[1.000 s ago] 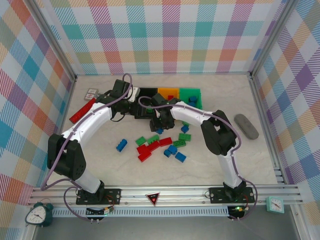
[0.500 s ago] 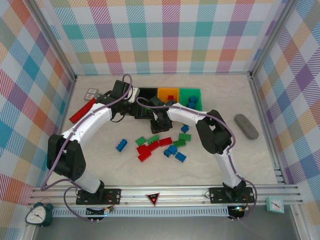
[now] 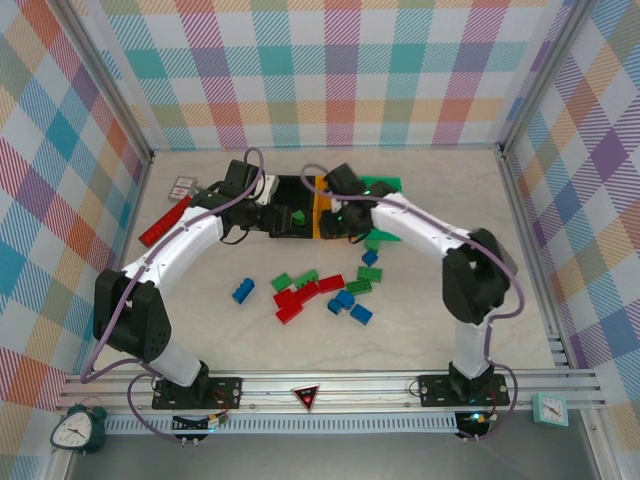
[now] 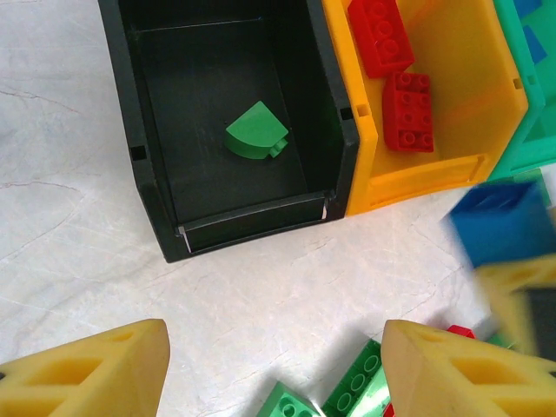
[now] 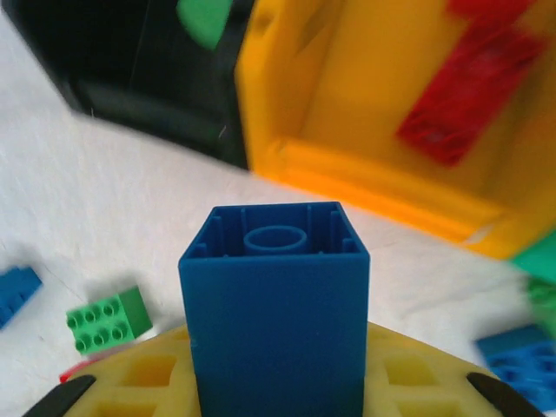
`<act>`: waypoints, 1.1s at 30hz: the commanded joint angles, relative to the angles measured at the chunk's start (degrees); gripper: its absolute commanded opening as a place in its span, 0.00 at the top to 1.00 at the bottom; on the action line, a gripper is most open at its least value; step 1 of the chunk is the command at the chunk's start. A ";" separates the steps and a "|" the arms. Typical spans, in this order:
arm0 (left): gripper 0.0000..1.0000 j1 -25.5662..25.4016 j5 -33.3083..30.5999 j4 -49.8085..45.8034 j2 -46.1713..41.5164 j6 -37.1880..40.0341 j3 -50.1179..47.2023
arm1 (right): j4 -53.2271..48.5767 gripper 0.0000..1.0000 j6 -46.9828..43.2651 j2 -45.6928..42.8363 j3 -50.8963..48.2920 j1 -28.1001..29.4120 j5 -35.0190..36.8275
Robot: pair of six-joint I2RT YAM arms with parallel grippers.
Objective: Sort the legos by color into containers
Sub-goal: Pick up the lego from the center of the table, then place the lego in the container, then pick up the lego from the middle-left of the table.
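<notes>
Right gripper [image 3: 338,212]: clamped on 1 blue brick [image 5: 274,295], lifted off loose legos [image 3: 318,290] since 1 second ago, now before orange bin [image 4: 486,87]; green bin [image 3: 385,185] likely next. Left gripper [image 4: 276,369]: half-wide, empty, before black bin [image 4: 148,130].

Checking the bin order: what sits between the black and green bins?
The orange bin, holding two red bricks, as the left wrist view shows.

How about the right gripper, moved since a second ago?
Yes. The right gripper moved up-view and rightward, reaching the orange bin at its near wall.
</notes>
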 commanded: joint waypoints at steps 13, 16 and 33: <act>0.34 -0.50 -0.87 0.29 -2.00 0.33 -0.26 | -2.39 0.40 1.10 2.41 4.17 -13.08 3.57; 0.34 -0.51 -0.52 0.45 -1.75 0.27 -0.19 | 0.12 0.39 0.63 -0.34 -0.02 -13.07 0.76; 0.34 -0.37 -11.67 -15.58 1.15 2.03 7.44 | 3.82 0.36 -7.72 -22.64 -25.22 -12.01 7.22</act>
